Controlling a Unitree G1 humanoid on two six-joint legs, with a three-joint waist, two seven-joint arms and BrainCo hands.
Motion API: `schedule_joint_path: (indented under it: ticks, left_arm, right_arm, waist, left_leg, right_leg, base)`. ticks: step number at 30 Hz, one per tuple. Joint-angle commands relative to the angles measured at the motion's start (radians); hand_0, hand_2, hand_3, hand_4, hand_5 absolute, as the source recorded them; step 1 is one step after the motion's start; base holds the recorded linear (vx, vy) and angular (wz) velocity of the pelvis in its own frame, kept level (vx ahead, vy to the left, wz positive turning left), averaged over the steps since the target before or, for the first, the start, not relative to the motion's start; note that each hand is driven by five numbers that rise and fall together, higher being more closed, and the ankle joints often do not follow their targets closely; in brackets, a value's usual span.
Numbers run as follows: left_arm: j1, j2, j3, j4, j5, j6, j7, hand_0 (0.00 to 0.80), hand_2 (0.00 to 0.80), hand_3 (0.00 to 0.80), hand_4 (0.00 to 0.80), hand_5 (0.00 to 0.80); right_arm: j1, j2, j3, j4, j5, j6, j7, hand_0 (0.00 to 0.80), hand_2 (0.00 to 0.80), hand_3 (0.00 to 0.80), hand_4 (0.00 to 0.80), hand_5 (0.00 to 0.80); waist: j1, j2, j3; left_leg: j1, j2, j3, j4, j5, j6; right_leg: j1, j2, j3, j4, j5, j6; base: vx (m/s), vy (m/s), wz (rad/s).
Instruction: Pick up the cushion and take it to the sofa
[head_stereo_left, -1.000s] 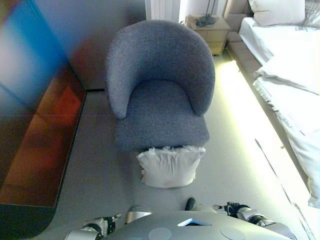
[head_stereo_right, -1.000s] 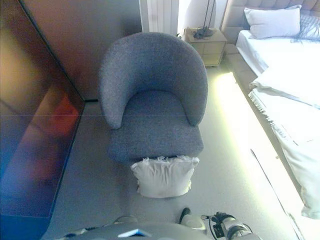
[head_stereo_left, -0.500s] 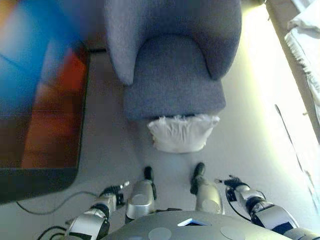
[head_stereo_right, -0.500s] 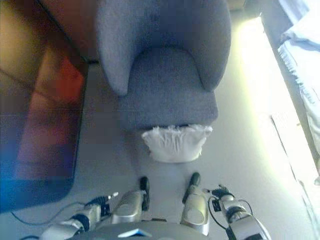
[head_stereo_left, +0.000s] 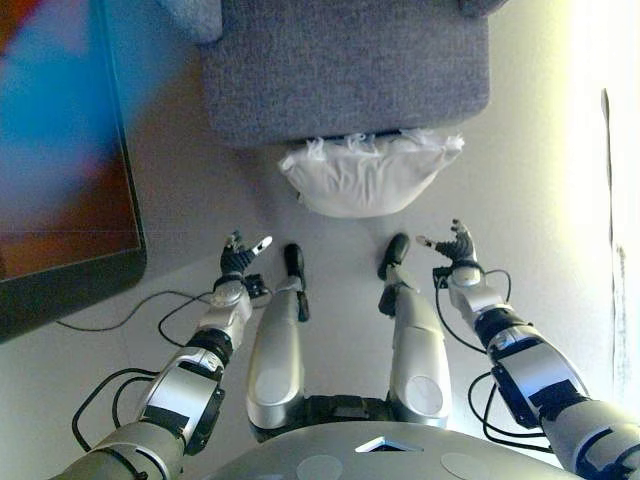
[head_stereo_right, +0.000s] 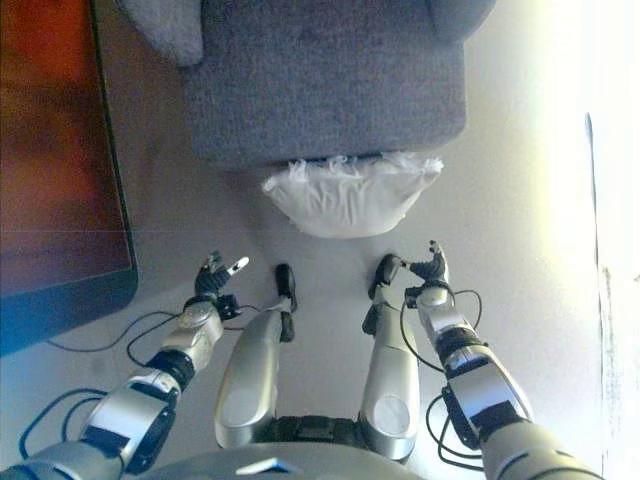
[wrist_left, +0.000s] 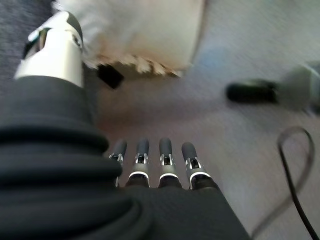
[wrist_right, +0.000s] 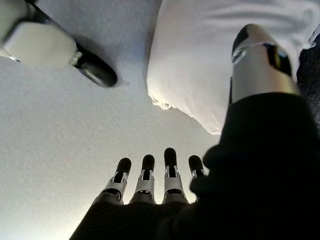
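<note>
A white cushion lies on the floor against the front of a grey upholstered sofa chair. It also shows in the left wrist view and the right wrist view. My left hand is open and empty, low over the floor, short of the cushion's left end. My right hand is open and empty, short of the cushion's right end. Neither hand touches the cushion.
A dark glossy panel stands along the left side. The pale carpet floor stretches to the right of the chair, brightly lit.
The camera has tilted down and closer to the floor. Both arms have reached forward and out, hands now open on either side below the cushion.
</note>
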Motion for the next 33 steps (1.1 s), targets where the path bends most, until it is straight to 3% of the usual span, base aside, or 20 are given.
schedule_joint_path:
  ticks: [1, 5, 6, 8, 13, 16, 24, 33]
  left_arm:
    - [-0.016, 0.035, 0.003, -0.059, -0.018, -0.082, 0.037, 0.000, 0.000, 0.000, 0.000, 0.000]
    - [-0.041, 0.051, 0.003, -0.077, -0.033, -0.137, 0.050, 0.000, 0.000, 0.000, 0.000, 0.000]
    - [-0.044, 0.058, 0.002, -0.083, -0.032, -0.155, 0.048, 0.000, 0.000, 0.000, 0.000, 0.000]
    - [-0.061, 0.070, -0.008, -0.096, -0.021, -0.185, 0.046, 0.000, 0.000, 0.000, 0.000, 0.000]
    - [-0.092, 0.131, -0.009, -0.141, -0.024, -0.207, 0.061, 0.000, 0.000, 0.000, 0.000, 0.000]
    - [-0.122, 0.165, -0.008, -0.147, -0.022, -0.205, 0.047, 0.000, 0.000, 0.000, 0.000, 0.000]
    - [-0.245, 0.215, -0.060, -0.125, -0.065, -0.265, -0.041, 0.000, 0.000, 0.000, 0.000, 0.000]
    - [-0.323, 0.296, -0.074, -0.128, -0.162, -0.262, -0.135, 0.000, 0.000, 0.000, 0.000, 0.000]
  right_arm:
    - [-0.017, -0.077, 0.008, -0.078, -0.020, -0.018, -0.095, 0.000, 0.000, 0.000, 0.000, 0.000]
    - [-0.051, -0.128, -0.007, -0.107, -0.020, -0.001, -0.188, 0.000, 0.000, 0.000, 0.000, 0.000]
    - [-0.055, -0.143, -0.012, -0.110, -0.023, 0.003, -0.222, 0.000, 0.000, 0.000, 0.000, 0.000]
    - [-0.083, -0.164, -0.017, -0.115, -0.027, 0.000, -0.275, 0.000, 0.000, 0.000, 0.000, 0.000]
    - [-0.058, -0.226, -0.051, -0.219, -0.034, 0.047, -0.382, 0.000, 0.000, 0.000, 0.000, 0.000]
    - [-0.091, -0.275, -0.060, -0.230, -0.016, 0.054, -0.373, 0.000, 0.000, 0.000, 0.000, 0.000]
    - [-0.323, -0.368, -0.002, -0.061, 0.067, -0.108, -0.239, 0.000, 0.000, 0.000, 0.000, 0.000]
    - [-0.449, -0.462, 0.069, -0.038, 0.115, -0.193, -0.043, 0.000, 0.000, 0.000, 0.000, 0.000]
  waist:
    - [-0.012, -0.009, 0.011]
    - [-0.017, -0.006, 0.011]
    - [-0.017, -0.004, 0.011]
    - [-0.018, -0.004, 0.011]
    - [-0.034, -0.013, 0.011]
    - [-0.033, -0.018, 0.011]
    - [-0.016, 0.008, 0.011]
    - [-0.017, 0.022, 0.011]
  left_leg:
    - [-0.175, -0.017, -0.041, 0.101, -0.005, 0.028]
    - [-0.266, -0.007, -0.055, 0.127, -0.004, 0.032]
    - [-0.281, 0.000, -0.065, 0.145, -0.033, 0.025]
    - [-0.337, 0.004, -0.077, 0.173, -0.037, 0.028]
    - [-0.494, 0.017, -0.107, 0.276, -0.056, 0.035]
    - [-0.565, 0.015, -0.126, 0.319, -0.063, 0.037]
    - [-0.735, 0.001, -0.136, 0.423, -0.086, 0.031]
    - [-0.913, -0.001, -0.138, 0.610, -0.130, 0.030]
  right_leg:
    - [-0.042, 0.008, 0.061, 0.060, -0.103, 0.050]
    - [-0.152, 0.012, 0.079, 0.103, -0.109, 0.043]
    - [-0.173, 0.017, 0.090, 0.130, -0.136, 0.050]
    - [-0.227, 0.017, 0.098, 0.158, -0.138, 0.047]
    - [-0.371, 0.017, 0.128, 0.260, -0.137, 0.039]
    - [-0.438, 0.016, 0.133, 0.310, -0.143, 0.032]
    - [-0.613, 0.006, 0.137, 0.452, -0.173, 0.025]
    - [-0.805, -0.013, 0.157, 0.680, -0.223, 0.025]
  base:
    - [0.000, 0.000, 0.00]
    - [0.019, 0.003, 0.05]
    - [0.065, -0.011, 0.05]
    - [0.030, -0.027, -0.02]
    - [-0.032, -0.027, -0.03]
    - [-0.020, -0.040, -0.10]
    - [-0.048, -0.006, -0.08]
    - [-0.019, 0.005, 0.01]
